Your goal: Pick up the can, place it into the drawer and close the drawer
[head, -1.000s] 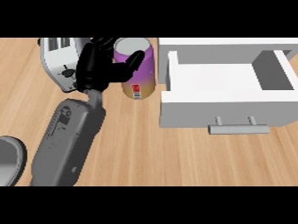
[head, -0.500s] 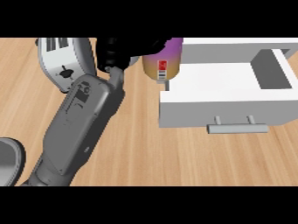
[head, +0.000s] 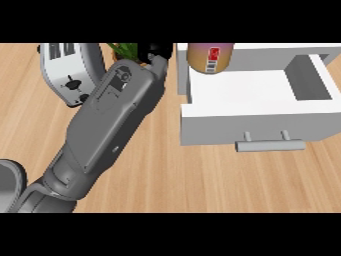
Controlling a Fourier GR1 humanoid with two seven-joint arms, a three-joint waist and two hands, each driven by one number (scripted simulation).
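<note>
Wooden desk (head: 202, 175), viewed steeply from above; white drawer (head: 265, 125) stands pulled open at upper right, handle toward the viewer.

Left hand (head: 158, 54): mostly hidden behind its own grey forearm at the top edge of the view. Only a black sliver shows beside the can, so cannot tell whether the fingers are closed round it. Right hand: not in view.

Can (head: 211, 57): held up over the drawer's back-left corner, label facing the camera, top cut off by the view's edge. It looks carried, not resting on anything.

Beyond the arm: toaster (head: 73, 70) at upper left, green leaves (head: 126, 49) just behind the forearm.

Risks, judged from this position: the can sits close to the drawer's left wall, so a release here might clip the rim and tip out onto the desk. The forearm also lies near the toaster and could nudge it when withdrawing.

Change from half a second ago: the can has travelled right, from the drawer's outer left edge to above the compartment; the forearm has swung with it.
</note>
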